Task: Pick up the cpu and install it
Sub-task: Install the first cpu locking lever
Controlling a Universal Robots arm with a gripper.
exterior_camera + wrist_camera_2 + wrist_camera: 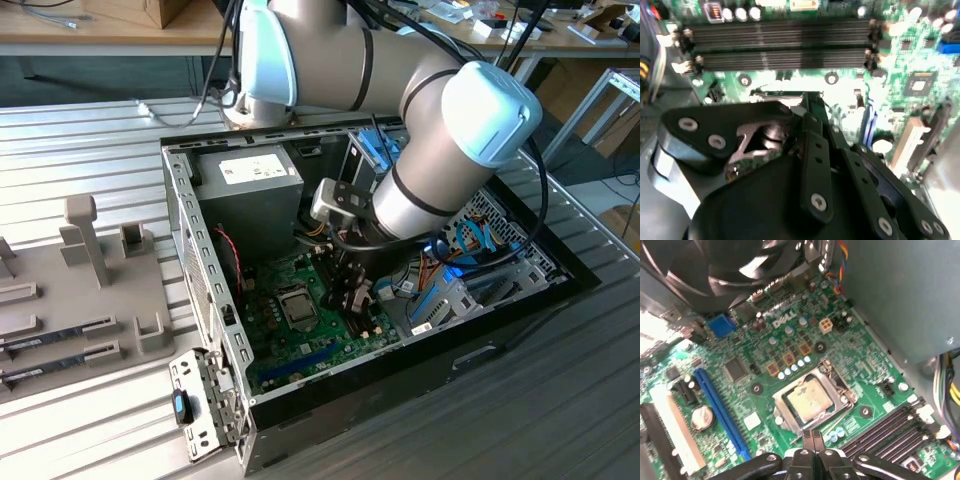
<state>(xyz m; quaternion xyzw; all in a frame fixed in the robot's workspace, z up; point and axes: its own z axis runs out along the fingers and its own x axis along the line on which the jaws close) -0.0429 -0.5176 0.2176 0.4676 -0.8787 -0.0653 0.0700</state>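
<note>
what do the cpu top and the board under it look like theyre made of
The cpu top looks like bare metal with a dull, satin finish: it gives a pale, soft sheen, not a mirror shine. The motherboard looks like a rigid green lacquered circuit board, slightly glossy, with fine traces and soldered parts. Both are judged by look alone.

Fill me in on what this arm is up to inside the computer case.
A single robot arm has reached into the open computer case, its gripper hanging just above the motherboard, fingers pressed together and empty. The cpu already lies in its socket on the board, silver top up, right beside the fingertips. In the first wrist view the memory slots lie next to the socket and stand empty.
</note>
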